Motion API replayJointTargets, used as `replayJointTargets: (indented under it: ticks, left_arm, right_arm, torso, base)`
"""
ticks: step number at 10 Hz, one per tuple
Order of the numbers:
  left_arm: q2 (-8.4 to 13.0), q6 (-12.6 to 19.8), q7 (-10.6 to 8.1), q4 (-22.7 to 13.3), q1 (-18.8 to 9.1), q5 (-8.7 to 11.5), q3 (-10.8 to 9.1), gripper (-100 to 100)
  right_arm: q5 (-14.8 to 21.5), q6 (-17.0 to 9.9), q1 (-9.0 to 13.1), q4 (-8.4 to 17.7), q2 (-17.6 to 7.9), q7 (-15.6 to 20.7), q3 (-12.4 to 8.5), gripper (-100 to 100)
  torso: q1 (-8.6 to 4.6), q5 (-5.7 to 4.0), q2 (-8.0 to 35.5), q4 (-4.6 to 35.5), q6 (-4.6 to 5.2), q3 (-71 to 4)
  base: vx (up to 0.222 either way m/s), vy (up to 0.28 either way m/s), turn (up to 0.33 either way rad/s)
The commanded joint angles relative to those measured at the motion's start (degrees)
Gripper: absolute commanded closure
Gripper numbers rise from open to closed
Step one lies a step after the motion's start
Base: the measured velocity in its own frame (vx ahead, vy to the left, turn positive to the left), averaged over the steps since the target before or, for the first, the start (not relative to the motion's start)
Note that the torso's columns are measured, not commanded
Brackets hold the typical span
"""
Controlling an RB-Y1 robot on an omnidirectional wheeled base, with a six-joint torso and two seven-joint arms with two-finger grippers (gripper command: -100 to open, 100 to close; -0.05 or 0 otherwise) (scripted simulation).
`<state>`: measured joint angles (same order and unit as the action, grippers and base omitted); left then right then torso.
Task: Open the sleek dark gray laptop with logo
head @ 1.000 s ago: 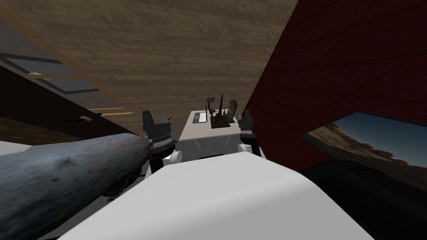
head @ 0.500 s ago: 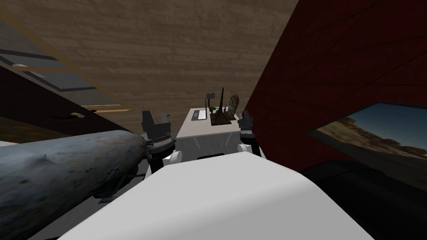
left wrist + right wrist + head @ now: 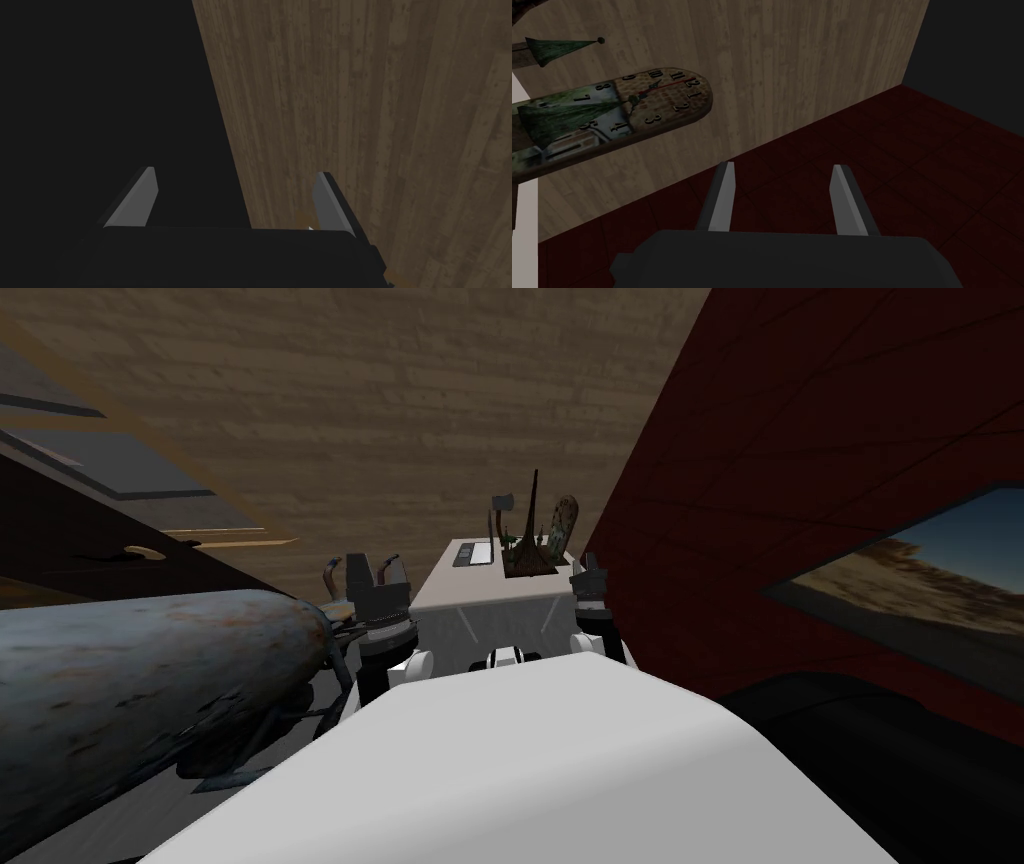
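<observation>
The laptop (image 3: 473, 554) is a small flat dark grey and white thing lying on the far left part of a pale table (image 3: 480, 606) straight ahead. I cannot tell from here whether its lid is up. My left gripper (image 3: 375, 575) hangs open at the table's near left corner; in its wrist view the left gripper (image 3: 236, 173) is in front of the wooden wall and a black area. My right gripper (image 3: 588, 571) is open at the table's right edge, beside the dark red wall. In its wrist view the right gripper (image 3: 783, 165) holds nothing.
On the table's right part stand a round-topped clock (image 3: 637, 100), a dark spire-like ornament (image 3: 533, 523) and a small grey piece (image 3: 501, 504). A big blue-grey rusty rounded body (image 3: 130, 688) fills the near left. The red wall (image 3: 800, 438) carries a framed landscape (image 3: 920, 578).
I have moved: the whole head view has shifted, the table and its things now sit higher and the blue-grey body further left. Both grippers stay open.
</observation>
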<state>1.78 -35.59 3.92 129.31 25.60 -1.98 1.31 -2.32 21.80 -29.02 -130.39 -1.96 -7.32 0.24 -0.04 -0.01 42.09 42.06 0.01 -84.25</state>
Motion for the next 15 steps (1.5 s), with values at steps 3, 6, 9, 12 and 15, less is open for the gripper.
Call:
replayJointTargets:
  ticks: [3, 6, 9, 12, 15]
  left_arm:
    - [5.9, 4.4, -0.39, -1.9, -1.7, -0.9, -3.06, -100]
    - [8.6, 8.9, -0.75, -3.7, -3.5, -1.9, -6.20, -100]
    - [10.4, 14.0, -1.19, -5.6, -5.6, -3.0, -9.98, -100]
    - [11.3, 18.2, -1.51, -7.0, -7.1, -3.9, -12.77, -100]
    - [12.1, 22.4, -1.85, -8.5, -8.8, -4.8, -15.70, -100]
  right_arm:
    - [0.0, 0.0, 0.0, 0.0, 0.0, 0.0, 0.0, 0]
    - [0.0, 0.0, 0.0, 0.0, 0.0, 0.0, 0.0, 0]
    - [0.0, 0.0, 0.0, 0.0, 0.0, 0.0, 0.0, 0]
    - [0.0, 0.0, 0.0, 0.0, 0.0, 0.0, 0.0, 0]
    - [0.0, 0.0, 0.0, 0.0, 0.0, 0.0, 0.0, 0]
  torso:
    - [0.00, 0.00, 0.2, 0.2, 0.00, -0.3]
    - [0.00, 0.00, 0.2, 0.2, -0.01, -0.3]
    - [0.03, 0.01, 0.2, 0.2, 0.00, -0.3]
    - [-0.01, -0.01, 0.2, 0.2, -0.01, -0.3]
    - [0.03, 0.01, 0.2, 0.2, 0.01, -0.3]
  base:
    - [0.004, -0.051, -0.107]
    - [0.002, -0.075, -0.137]
    - [0.009, -0.081, -0.186]
    - [0.019, -0.092, -0.155]
    - [0.018, -0.070, -0.139]
